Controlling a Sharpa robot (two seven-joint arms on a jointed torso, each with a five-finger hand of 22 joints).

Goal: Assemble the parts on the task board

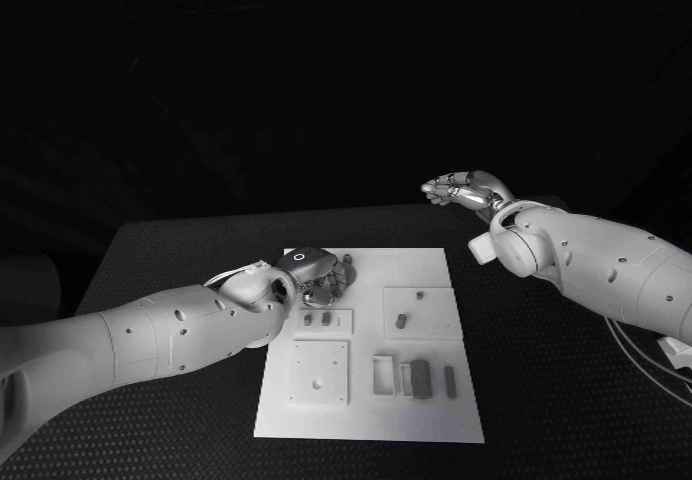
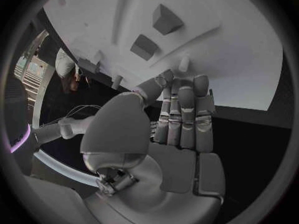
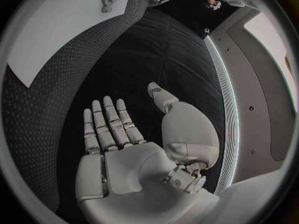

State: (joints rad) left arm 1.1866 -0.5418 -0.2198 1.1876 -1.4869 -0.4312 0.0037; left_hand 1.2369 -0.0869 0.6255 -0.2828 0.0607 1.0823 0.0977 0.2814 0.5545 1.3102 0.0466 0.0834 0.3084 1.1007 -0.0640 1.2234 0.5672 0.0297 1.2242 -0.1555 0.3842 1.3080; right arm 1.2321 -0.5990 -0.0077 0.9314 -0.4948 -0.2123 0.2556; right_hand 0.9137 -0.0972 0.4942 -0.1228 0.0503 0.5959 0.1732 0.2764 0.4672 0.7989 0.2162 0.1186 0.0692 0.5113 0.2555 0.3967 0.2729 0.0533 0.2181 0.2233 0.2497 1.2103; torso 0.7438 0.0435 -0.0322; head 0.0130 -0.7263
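Left hand gripping a part at the task board's far-left corner; right hand standing well clear.

The left hand (image 1: 320,275) is low, with fingers (image 2: 182,109) closed on a small part, over the task board (image 1: 418,415); small upright parts (image 1: 400,321) are lying just beyond the fingertips. The right hand (image 1: 464,190) is waiting empty, fingers apart.

Dim, dark surround; bright board; fisheye-bent edges

Black table (image 1: 173,250) with dotted texture, white task board (image 1: 433,262) lying flat at its middle
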